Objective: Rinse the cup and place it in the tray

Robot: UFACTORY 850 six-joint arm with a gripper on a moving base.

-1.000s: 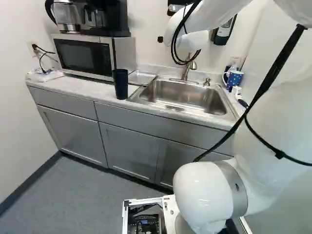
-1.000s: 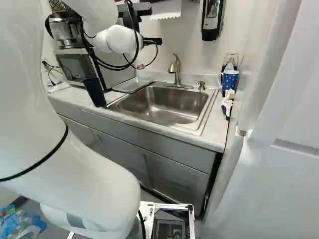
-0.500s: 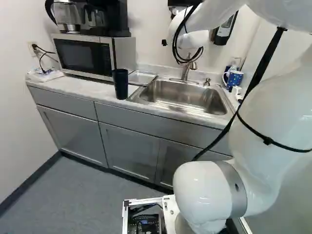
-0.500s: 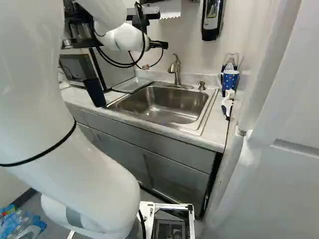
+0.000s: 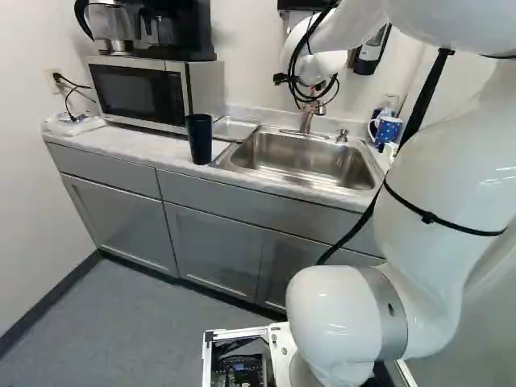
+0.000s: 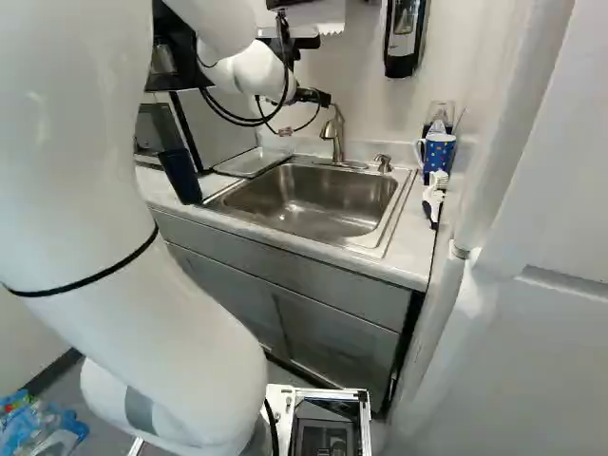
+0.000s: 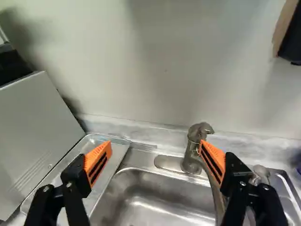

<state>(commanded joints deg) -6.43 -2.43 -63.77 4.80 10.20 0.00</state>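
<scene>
One end effector (image 7: pixel 155 149), released, its grip parted on nothing, near the sink (image 5: pixel 310 165). The dark cup (image 5: pixel 199 141) stands on the worktop (image 5: pixel 145 145) beside the sink, near its front corner; probably light, stiff and slippery when wet, best held around its middle.
</scene>
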